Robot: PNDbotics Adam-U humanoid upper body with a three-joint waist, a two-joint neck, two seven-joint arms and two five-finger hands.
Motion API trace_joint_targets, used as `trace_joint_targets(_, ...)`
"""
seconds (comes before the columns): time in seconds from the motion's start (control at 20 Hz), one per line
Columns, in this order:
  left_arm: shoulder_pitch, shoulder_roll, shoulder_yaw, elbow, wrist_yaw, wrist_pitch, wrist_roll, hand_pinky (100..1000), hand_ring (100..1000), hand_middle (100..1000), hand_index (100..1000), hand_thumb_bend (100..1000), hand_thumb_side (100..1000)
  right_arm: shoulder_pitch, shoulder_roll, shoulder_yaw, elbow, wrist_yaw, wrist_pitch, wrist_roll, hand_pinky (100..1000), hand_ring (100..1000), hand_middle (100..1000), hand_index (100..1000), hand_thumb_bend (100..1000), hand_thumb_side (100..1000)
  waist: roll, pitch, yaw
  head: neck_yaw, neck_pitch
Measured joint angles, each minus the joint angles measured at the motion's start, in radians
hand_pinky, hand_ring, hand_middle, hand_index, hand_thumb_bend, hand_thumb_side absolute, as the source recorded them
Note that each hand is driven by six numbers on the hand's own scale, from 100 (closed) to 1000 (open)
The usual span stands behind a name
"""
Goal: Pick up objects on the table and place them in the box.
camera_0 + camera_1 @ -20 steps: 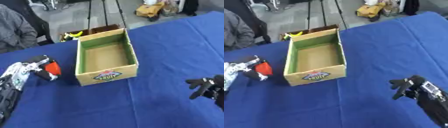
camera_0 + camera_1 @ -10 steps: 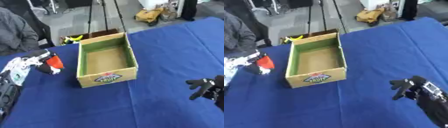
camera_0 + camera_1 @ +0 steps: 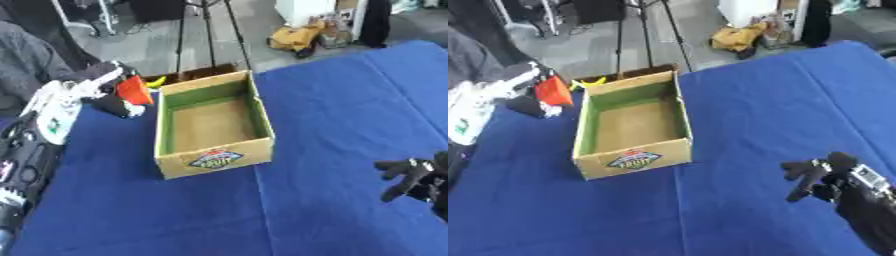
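Observation:
An open cardboard box (image 3: 212, 125) with a green inner lining and a fruit label on its front stands on the blue table; its inside looks bare. My left hand (image 3: 98, 90) is raised just left of the box's far left corner, its fingers curled round a red object (image 3: 131, 93). That object hangs above the table, close to the box's rim. My right hand (image 3: 826, 176) hovers low at the right edge with its fingers spread and nothing in it.
The blue tablecloth (image 3: 332, 100) covers the whole work surface. Beyond the far edge are a tripod's legs (image 3: 210, 30), a yellow thing on the floor (image 3: 297, 37) and a seated person's grey sleeve (image 3: 26, 65).
My left hand has lifted the red object off the table and carried it up and right toward the box's far left corner. The right hand has hardly moved.

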Motion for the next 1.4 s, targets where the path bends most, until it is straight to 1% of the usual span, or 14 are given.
trace_joint_targets(0.3,0.005,-0.087,-0.026,0.005,-0.089,0.009,0.051,349,414,569,670,100,373,-0.009,0.0,0.001,0.0,-0.004,0.0,0.006,599,894,623,544,100,1000,-0.001,0.011,-0.019,0.011,-0.004)
trace_joint_targets(0.45,0.019,-0.12,-0.027,0.013,-0.135,0.008,0.088,409,462,597,692,100,303,-0.009,0.0,0.001,0.0,-0.004,0.0,0.008,599,894,623,544,100,1000,-0.001,0.017,-0.021,0.012,-0.005)
trace_joint_targets(0.6,0.03,-0.145,-0.025,0.016,-0.176,0.004,0.132,536,551,656,753,100,170,-0.01,0.0,0.001,0.0,-0.004,0.001,0.009,599,894,623,544,100,1000,-0.001,0.02,-0.021,0.012,-0.005)
trace_joint_targets(0.65,0.034,-0.153,-0.026,0.018,-0.185,0.0,0.147,561,568,670,763,100,156,-0.01,0.0,0.001,0.0,-0.004,0.001,0.009,599,894,623,544,100,1000,-0.001,0.02,-0.021,0.012,-0.005)
trace_joint_targets(0.7,0.038,-0.159,-0.028,0.023,-0.195,-0.006,0.162,618,618,702,783,159,291,-0.01,0.001,0.001,0.0,-0.004,0.001,0.009,599,894,623,544,100,1000,-0.001,0.021,-0.021,0.012,-0.006)
trace_joint_targets(0.75,0.041,-0.165,-0.03,0.03,-0.205,-0.014,0.174,630,632,709,786,205,321,-0.01,0.001,0.001,0.0,-0.004,0.002,0.01,599,894,623,544,100,1000,0.0,0.022,-0.021,0.012,-0.006)
trace_joint_targets(0.8,0.044,-0.169,-0.035,0.036,-0.214,-0.023,0.186,697,723,737,799,414,521,-0.01,0.001,0.001,0.0,-0.004,0.002,0.01,599,895,623,544,100,1000,0.0,0.023,-0.021,0.011,-0.006)
trace_joint_targets(0.85,0.046,-0.172,-0.038,0.041,-0.225,-0.031,0.197,715,740,743,802,459,567,-0.011,0.001,0.001,0.0,-0.003,0.002,0.011,599,895,623,544,100,1000,0.0,0.023,-0.02,0.011,-0.006)
trace_joint_targets(0.9,0.046,-0.172,-0.041,0.042,-0.237,-0.039,0.208,766,775,758,807,627,714,-0.012,0.001,0.001,0.0,-0.003,0.002,0.011,599,894,623,543,100,1000,0.0,0.023,-0.02,0.011,-0.006)
trace_joint_targets(1.0,0.046,-0.172,-0.041,0.039,-0.254,-0.055,0.234,819,806,778,813,743,835,-0.012,0.001,0.0,0.0,-0.003,0.002,0.011,599,895,623,543,100,1000,0.0,0.023,-0.017,0.01,-0.006)
trace_joint_targets(1.15,0.049,-0.172,-0.041,0.02,-0.264,-0.074,0.276,884,836,804,825,741,918,-0.012,0.002,0.0,0.0,-0.003,0.002,0.011,599,895,623,544,100,1000,0.0,0.023,-0.009,0.007,-0.006)
trace_joint_targets(1.25,0.054,-0.172,-0.042,0.005,-0.262,-0.085,0.306,913,852,823,836,699,948,-0.012,0.003,0.0,0.0,-0.003,0.002,0.011,599,895,623,544,100,1000,-0.001,0.023,-0.002,0.004,-0.006)
trace_joint_targets(1.35,0.056,-0.171,-0.043,-0.01,-0.256,-0.093,0.332,939,868,841,849,610,981,-0.012,0.005,0.0,0.0,-0.003,0.002,0.011,600,895,623,544,100,1000,-0.002,0.023,0.003,0.001,-0.006)
trace_joint_targets(1.4,0.058,-0.171,-0.046,-0.017,-0.251,-0.096,0.344,931,863,838,848,594,963,-0.012,0.006,0.0,0.0,-0.003,0.002,0.011,600,895,623,544,100,1000,-0.003,0.023,0.005,0.0,-0.006)
